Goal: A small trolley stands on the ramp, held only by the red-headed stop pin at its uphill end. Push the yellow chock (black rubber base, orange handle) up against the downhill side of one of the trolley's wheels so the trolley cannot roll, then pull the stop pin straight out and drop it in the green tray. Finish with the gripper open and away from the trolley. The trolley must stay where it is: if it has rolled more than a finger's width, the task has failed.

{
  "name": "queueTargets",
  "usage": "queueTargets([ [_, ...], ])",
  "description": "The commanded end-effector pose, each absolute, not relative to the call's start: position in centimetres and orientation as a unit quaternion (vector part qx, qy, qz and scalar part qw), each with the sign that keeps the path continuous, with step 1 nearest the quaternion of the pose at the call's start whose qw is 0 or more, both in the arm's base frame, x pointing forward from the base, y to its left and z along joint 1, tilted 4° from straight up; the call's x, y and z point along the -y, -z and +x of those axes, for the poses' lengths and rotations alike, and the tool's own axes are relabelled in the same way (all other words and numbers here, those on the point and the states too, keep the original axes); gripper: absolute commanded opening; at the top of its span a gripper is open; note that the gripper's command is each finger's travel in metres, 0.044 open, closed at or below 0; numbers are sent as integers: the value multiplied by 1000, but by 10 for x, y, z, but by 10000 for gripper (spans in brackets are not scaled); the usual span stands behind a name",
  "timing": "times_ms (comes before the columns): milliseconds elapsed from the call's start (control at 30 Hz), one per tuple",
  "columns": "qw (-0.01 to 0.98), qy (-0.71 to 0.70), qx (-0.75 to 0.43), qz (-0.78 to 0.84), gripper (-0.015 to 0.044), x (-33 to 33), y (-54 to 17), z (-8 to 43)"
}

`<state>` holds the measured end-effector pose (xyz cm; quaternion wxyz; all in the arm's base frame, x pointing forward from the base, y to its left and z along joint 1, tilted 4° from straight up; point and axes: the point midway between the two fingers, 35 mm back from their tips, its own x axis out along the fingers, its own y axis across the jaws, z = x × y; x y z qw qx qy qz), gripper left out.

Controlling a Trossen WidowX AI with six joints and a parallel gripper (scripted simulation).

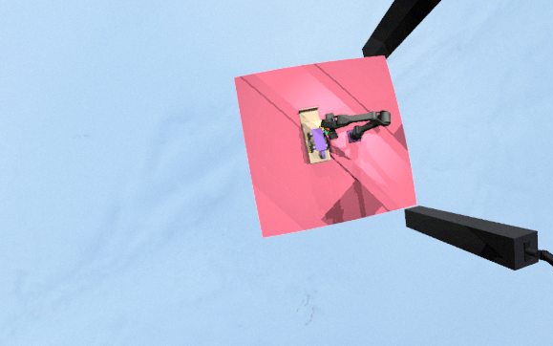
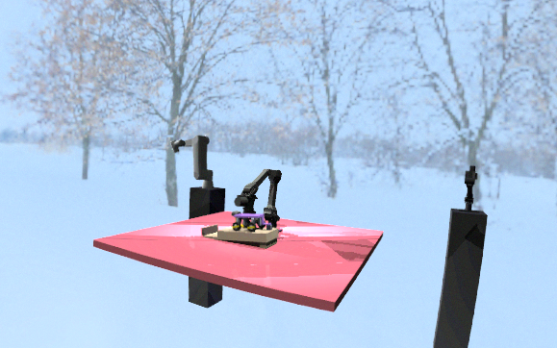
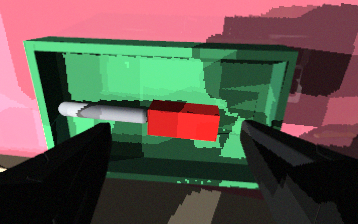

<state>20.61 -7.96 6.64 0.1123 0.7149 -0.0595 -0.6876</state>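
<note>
Closest in the wrist view, the one hand (image 1: 329, 129) (image 2: 246, 209) (image 3: 176, 125) has its two dark fingers standing apart, with nothing clamped between them. Beyond and below the fingertips lies the one stop pin (image 3: 183, 124), on its side inside the one green tray (image 1: 327, 133) (image 3: 115, 44). The pin has a red head, shaped as a block with flat faces, and a smooth, pale grey shaft with rounded end. The tray is rectangular, with low straight walls. Just beside it is one ramp (image 1: 310, 117) (image 2: 245, 236) of beige colour, and on this ramp stands one trolley (image 1: 319, 140) (image 2: 250, 217) with flat purple top and dark round wheels. A small yellow spot (image 1: 322, 128) shows near one end of the trolley, but it is too small for telling how the chock touches a wheel. All this is on one pink, glossy tabletop (image 1: 280, 191) (image 2: 210, 255). Farther away stand two black box-shaped pedestals (image 1: 471, 236) (image 2: 462, 279), each carrying one more arm, and behind them are bare trees (image 2: 176, 96) on snow.
</note>
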Motion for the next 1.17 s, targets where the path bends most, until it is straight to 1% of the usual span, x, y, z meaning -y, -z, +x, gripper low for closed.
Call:
queueTargets([
  [0, 112, 687, 59, 715, 340, 80, -67, 206],
  [133, 112, 687, 60, 715, 340, 80, -68, 206],
  [367, 113, 688, 62, 715, 340, 77, -92, 203],
  [500, 113, 688, 62, 715, 440, 75, -102, 203],
  [1133, 113, 688, 62, 715, 440, 73, -154, 203],
])
